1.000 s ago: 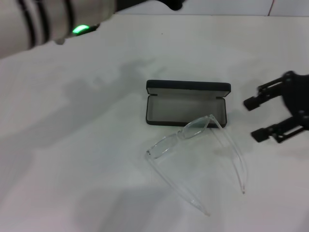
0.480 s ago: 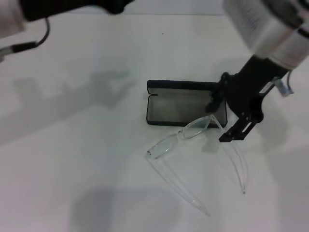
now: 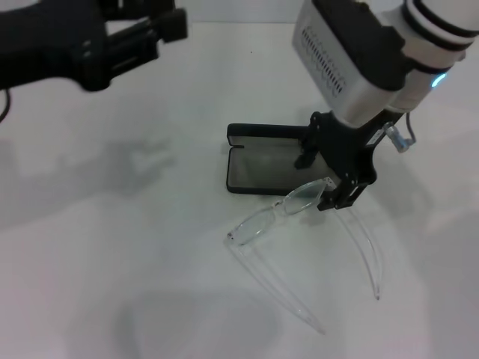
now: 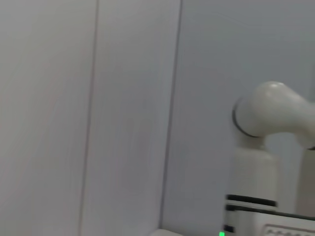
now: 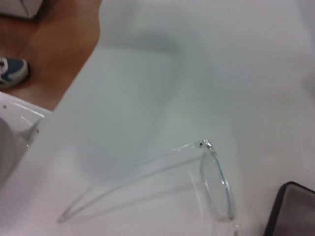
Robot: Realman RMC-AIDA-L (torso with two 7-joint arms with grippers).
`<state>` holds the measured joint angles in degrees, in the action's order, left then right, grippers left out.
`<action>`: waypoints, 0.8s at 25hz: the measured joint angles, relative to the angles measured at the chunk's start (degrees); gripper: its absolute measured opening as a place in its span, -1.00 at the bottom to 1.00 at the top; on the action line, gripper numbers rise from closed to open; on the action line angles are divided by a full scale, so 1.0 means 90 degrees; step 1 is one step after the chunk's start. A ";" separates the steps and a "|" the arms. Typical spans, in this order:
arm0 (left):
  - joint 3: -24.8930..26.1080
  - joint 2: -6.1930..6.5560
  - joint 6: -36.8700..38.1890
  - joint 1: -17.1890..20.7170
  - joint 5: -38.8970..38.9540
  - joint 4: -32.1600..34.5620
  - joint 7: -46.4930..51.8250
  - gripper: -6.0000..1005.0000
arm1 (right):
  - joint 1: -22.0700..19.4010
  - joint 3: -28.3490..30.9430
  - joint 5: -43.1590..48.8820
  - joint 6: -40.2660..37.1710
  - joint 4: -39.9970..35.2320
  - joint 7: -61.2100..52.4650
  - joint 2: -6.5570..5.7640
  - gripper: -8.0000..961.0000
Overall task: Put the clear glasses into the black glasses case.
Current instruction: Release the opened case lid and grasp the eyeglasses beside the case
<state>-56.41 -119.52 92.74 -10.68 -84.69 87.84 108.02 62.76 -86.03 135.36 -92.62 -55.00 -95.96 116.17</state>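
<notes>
Clear glasses, temples unfolded, lie beside the open black glasses case; right claw spread above.

The right arm reaches in from the upper right, wrist angled downward, its black right tool low with fingers spread apart. The left arm stretches across the upper left, held high, its dark left tool pointing rightward, fingers parted

No readable text, labels or numbers anywhere
</notes>
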 joint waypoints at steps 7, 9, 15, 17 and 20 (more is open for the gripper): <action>0.0455 0.0118 0.1216 -0.0091 -0.0054 -0.0906 -0.0243 -0.47 | 0.0003 -0.0687 -0.0261 0.0664 0.0087 0.0125 0.0001 0.37; 0.0453 0.0144 0.1331 -0.0092 -0.0062 -0.1035 -0.0307 -0.48 | -0.0025 -0.0959 -0.0388 0.0902 0.0121 0.0244 0.0002 0.36; 0.0449 0.0176 0.1944 -0.0036 -0.0435 -0.1784 -0.0822 -0.50 | -0.0063 -0.1630 -0.0612 0.1403 0.0253 0.0438 0.0002 0.33; 0.0452 0.0135 0.1950 0.0031 -0.0493 -0.1794 -0.0925 -0.50 | -0.0062 -0.1746 -0.0673 0.1517 0.0282 0.0493 0.0002 0.32; 0.0428 0.0081 0.2009 0.0099 -0.0546 -0.1814 -0.1054 -0.51 | -0.0030 -0.1884 -0.0790 0.1634 0.0312 0.0562 0.0002 0.30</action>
<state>-52.56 -118.79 110.82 -9.78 -89.60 71.51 98.53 62.49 -102.98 128.25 -77.91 -52.19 -90.91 116.18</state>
